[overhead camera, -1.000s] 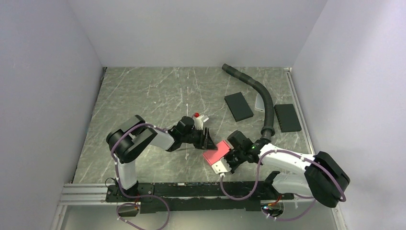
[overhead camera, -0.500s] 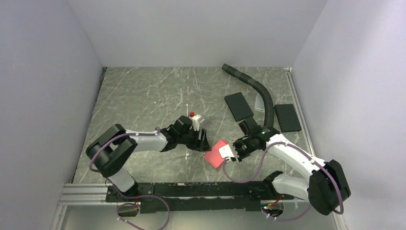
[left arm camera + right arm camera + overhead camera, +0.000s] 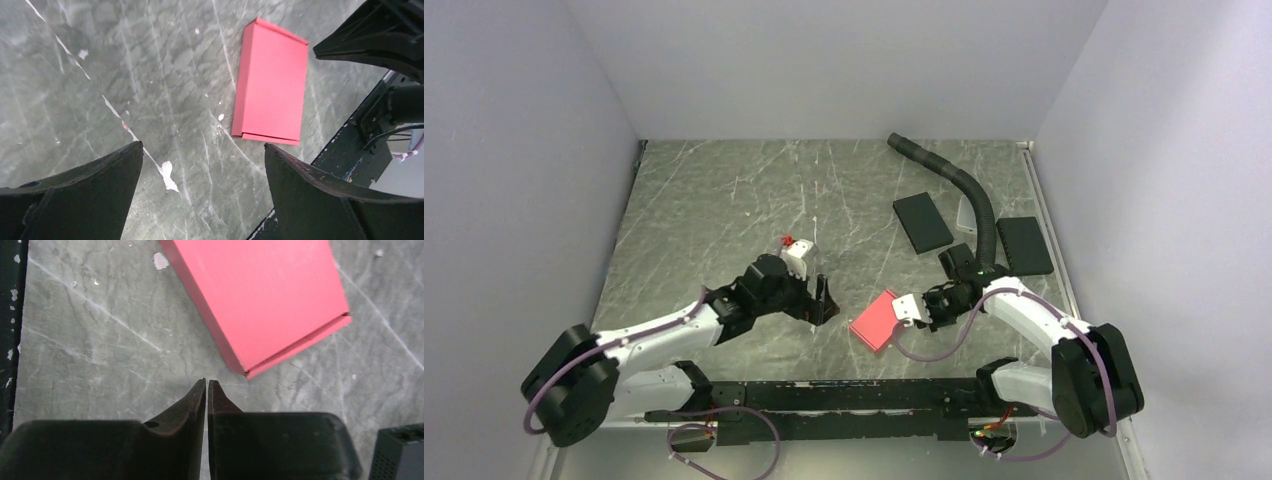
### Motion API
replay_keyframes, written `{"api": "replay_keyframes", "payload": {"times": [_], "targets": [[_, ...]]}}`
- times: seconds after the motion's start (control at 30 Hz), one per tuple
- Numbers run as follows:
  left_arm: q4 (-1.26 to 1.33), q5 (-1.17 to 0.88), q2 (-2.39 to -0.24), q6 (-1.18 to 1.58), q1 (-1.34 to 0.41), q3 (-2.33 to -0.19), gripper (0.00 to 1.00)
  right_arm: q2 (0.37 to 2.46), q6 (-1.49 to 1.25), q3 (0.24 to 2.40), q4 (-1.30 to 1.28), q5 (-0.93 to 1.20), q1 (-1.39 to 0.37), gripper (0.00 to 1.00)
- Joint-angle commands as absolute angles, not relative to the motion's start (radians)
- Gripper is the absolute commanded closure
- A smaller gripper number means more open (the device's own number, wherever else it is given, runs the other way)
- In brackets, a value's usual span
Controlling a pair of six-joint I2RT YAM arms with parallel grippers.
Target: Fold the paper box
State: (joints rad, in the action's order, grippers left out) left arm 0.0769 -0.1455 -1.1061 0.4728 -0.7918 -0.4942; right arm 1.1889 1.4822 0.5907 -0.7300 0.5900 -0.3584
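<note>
At the near edge, we find the black mounting rail (image 3: 824, 398) carrying both arm bases. The left arm (image 3: 659, 335) reaches low and forward-right across the counter (image 3: 714, 200). Its left jaws are spread wide and hold nothing. In the left wrist view only bare marbled surface lies between the two fingers (image 3: 75, 195), and the box lies beyond them, well clear.

The right arm (image 3: 1034, 312) bends inward toward the centre. Its right jaws are pressed together, with only a thin slit between the tips, and they pinch nothing. In the right wrist view the tips sit near one corner of the box without touching it.

The paper box (image 3: 877, 320) lies flat on the counter between the two arms, just beside the right jaws. We see it as a closed, flat, red-pink rectangle (image 3: 272, 90), with a seam line running along one short end (image 3: 265, 295).

Farther back and to the right, two black pads (image 3: 922, 222) (image 3: 1024, 245) rest flat on the counter. A black corrugated hose (image 3: 969, 200) curves between them toward the far wall.
</note>
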Motion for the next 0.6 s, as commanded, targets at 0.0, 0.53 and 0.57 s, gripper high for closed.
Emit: {"api": "replay_keyframes", "payload": {"times": [0.0, 0.53, 0.57], "targets": [[0.192, -0.238, -1.237, 0.514, -0.785, -0.515, 0.08, 1.184, 1.546, 0.534, -0.618, 0.620, -0.356, 0.91], [0.256, -0.514, -1.806, 0.402, -0.787, -0.834, 0.22, 1.248, 1.569, 0.485, -0.432, 0.591, -0.390, 0.99], [0.259, -0.538, -1.828, 0.405, -0.787, -0.842, 0.25, 1.246, 1.547, 0.477, -0.400, 0.593, -0.399, 0.99]]}}
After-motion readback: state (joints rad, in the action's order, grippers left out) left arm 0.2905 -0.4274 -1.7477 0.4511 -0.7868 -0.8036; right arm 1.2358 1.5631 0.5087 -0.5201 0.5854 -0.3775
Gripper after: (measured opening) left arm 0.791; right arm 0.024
